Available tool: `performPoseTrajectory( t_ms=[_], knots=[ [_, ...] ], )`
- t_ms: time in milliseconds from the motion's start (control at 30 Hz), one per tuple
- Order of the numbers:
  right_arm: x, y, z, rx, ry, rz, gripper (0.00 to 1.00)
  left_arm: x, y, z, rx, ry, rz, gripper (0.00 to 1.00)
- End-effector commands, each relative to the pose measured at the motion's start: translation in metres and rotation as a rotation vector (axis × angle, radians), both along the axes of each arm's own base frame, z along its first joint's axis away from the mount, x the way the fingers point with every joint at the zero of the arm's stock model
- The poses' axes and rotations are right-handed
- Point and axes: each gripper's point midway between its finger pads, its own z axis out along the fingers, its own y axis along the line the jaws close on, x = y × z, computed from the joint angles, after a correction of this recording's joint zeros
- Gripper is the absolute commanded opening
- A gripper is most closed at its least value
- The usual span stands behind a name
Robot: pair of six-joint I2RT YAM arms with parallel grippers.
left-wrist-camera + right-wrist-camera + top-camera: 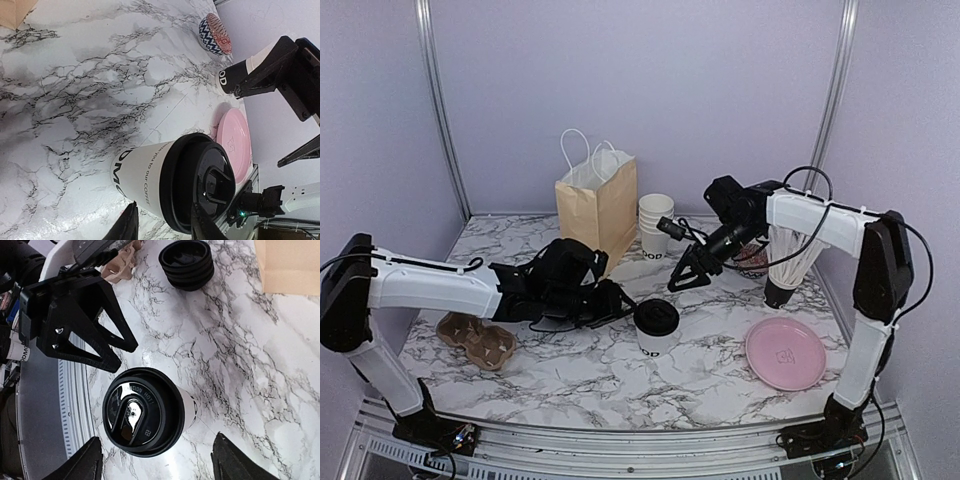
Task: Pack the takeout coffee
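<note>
Takeout coffee (657,325) stands upright on the marble-patterned tabletop (570,370), near the front and roughly midway between the two arms, its black lid on and dark lettering showing on its white side. The left tool (623,303) lies low over the tabletop just to the left of it, jaws apart with nothing clamped between them; in the left wrist view the cup fills the space ahead of the two fingers (129,225), and one finger overlaps the edge of the lid, though whether it touches cannot be told. The right tool (688,280) hangs above and behind the cup, apart from it, jaws spread wide and holding nothing; its wrist camera looks at a slant down on the lid, with the left tool's black fingers beside the cup. A brown paper bag (598,205) with white handles stands upright at the back of the tabletop, and a stack of lidless white cups (655,225) is just to its right. A stack of loose black lids (187,262) sits near the bag's foot in the right wrist view. A pink plate (785,352) lies flat at the front right, well apart from the cup, a cardboard cup carrier (475,338) lies at the front left under the left arm, and a small patterned bowl (215,34) rests further back on the right
</note>
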Motion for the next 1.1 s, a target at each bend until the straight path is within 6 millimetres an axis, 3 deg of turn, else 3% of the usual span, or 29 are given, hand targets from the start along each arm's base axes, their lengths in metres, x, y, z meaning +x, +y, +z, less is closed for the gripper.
performPoseTrajectory(
  t_ms=[0,100,167,400,533,667,867,1067],
  knots=[
    [-0.006,-0.001,0.023,0.004,-0.185,0.069,0.76,0.004,0.014,0.046,-0.012,-0.096,0.024,0.41],
    [-0.027,0.007,0.024,-0.035,-0.313,0.158,0.86,0.008,0.032,0.060,0.020,-0.148,0.077,0.44],
    [-0.041,0.013,0.013,-0.085,-0.398,0.222,0.94,0.012,0.048,0.069,0.041,-0.189,0.124,0.46],
    [-0.034,0.025,-0.019,-0.226,-0.498,0.236,0.99,0.020,0.094,0.062,0.075,-0.206,0.240,0.48],
    [-0.031,0.032,-0.027,-0.250,-0.502,0.233,0.99,0.019,0.105,0.057,0.082,-0.200,0.254,0.48],
    [-0.030,0.037,-0.031,-0.254,-0.483,0.238,0.94,0.019,0.109,0.051,0.084,-0.193,0.258,0.49],
    [-0.028,0.039,-0.041,-0.281,-0.444,0.244,0.76,0.020,0.107,0.042,0.081,-0.178,0.242,0.49],
    [-0.010,0.032,-0.030,-0.275,-0.457,0.185,0.70,0.020,0.105,0.038,0.078,-0.170,0.224,0.49]
  ],
)
